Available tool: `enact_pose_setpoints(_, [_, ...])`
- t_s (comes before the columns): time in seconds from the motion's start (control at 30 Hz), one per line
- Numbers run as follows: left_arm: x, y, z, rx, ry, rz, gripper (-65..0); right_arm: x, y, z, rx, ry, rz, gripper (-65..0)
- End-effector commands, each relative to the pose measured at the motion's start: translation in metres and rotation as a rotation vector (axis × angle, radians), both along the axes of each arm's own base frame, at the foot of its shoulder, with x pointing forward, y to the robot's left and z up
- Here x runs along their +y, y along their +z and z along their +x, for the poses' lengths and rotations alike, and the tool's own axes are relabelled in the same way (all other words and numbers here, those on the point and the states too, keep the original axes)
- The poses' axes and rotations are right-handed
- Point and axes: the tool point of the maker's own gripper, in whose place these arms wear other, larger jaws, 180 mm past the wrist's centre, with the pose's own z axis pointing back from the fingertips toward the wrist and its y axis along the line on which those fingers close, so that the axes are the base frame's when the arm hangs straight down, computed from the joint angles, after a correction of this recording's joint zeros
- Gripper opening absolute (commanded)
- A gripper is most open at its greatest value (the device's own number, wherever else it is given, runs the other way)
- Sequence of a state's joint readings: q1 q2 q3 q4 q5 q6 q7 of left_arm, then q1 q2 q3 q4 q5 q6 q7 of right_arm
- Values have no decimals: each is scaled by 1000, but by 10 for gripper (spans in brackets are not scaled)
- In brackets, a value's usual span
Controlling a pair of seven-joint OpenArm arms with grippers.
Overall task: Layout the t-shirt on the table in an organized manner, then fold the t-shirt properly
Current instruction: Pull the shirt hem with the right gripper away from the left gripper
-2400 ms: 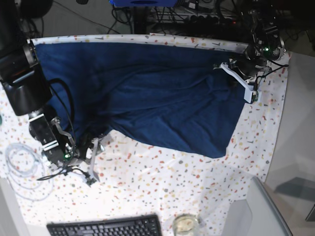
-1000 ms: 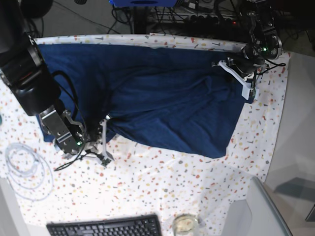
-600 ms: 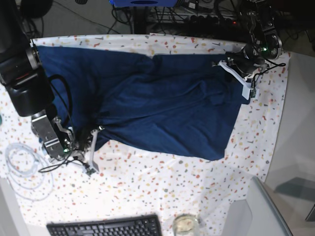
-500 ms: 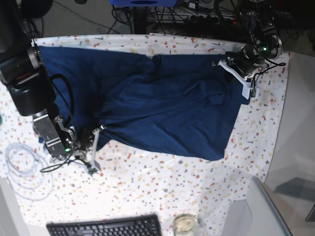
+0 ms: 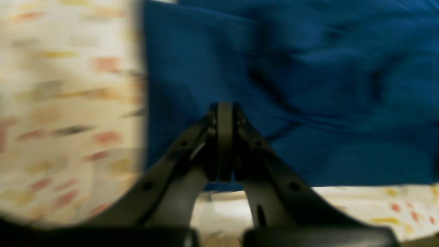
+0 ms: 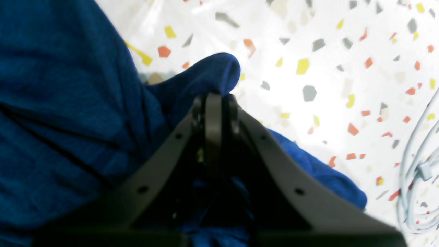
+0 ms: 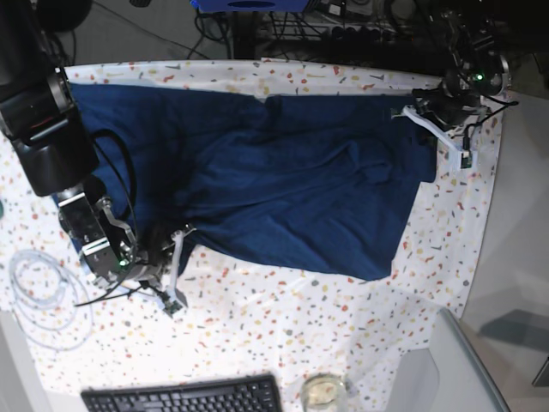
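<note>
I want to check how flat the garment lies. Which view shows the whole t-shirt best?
The base view: it shows the whole t-shirt spread across the table, wrinkles and all. The left wrist view gives only a blurred patch near one edge; the right wrist view shows just a bunched corner pinched in the right tool.

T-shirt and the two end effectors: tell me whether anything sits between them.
Nothing visible does. The right end effector is shut on a fold of the t-shirt, and the left end effector is closed at the shirt's edge, over the table. Only fabric lies at either tip.
</note>
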State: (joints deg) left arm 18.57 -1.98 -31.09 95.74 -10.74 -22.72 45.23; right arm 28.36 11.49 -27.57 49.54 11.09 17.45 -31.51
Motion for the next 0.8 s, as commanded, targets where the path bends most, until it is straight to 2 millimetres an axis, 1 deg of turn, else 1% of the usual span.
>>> enact_pose_setpoints(0.0, [6, 11, 5, -31, 3, 12, -650, -1, 23, 23, -77, -25, 11, -650])
enact_pose_setpoints(0.03, [10, 13, 5, -30, 15, 17, -650, -4, 23, 25, -86, -50, 5, -650])
enact_pose_setpoints(0.1, [15, 9, 4, -22, 31, 13, -650, -7, 24, 27, -94, -71, 0, -650])
enact_pose_setpoints(0.2, [14, -10, 0, 21, 49, -18, -650, -8, 25, 28, -99, -81, -1, -650])
enact_pose_setpoints(0.27, [14, -23, -3, 41, 64, -40, -650, -2, 29, 28, -115, -71, 9, -650])
enact_pose_setpoints(0.33, [14, -32, -6, 46, 76, -54, -650, 4, 37, 29, -141, -57, 23, -650])
enact_pose_setpoints(0.4, [12, -41, -12, 61, 87, -69, -650, 0, 45, 30, -172, -57, 21, -650])
enact_pose_setpoints(0.47, [11, -49, -18, 83, 95, -82, -650, -4, 50, 32, -204, -102, 17, -650])
enact_pose_setpoints(0.5, [12, -51, -20, 91, 99, -84, -650, -6, 56, 35, -225, -126, 16, -650])
enact_pose_setpoints(0.6, [17, -51, -22, 97, 98, -74, -650, -11, 59, 36, -245, -164, 11, -650])
enact_pose_setpoints(0.77, [19, -52, -27, 108, 98, -69, -650, -19, 64, 40, -274, -204, 4, -650])
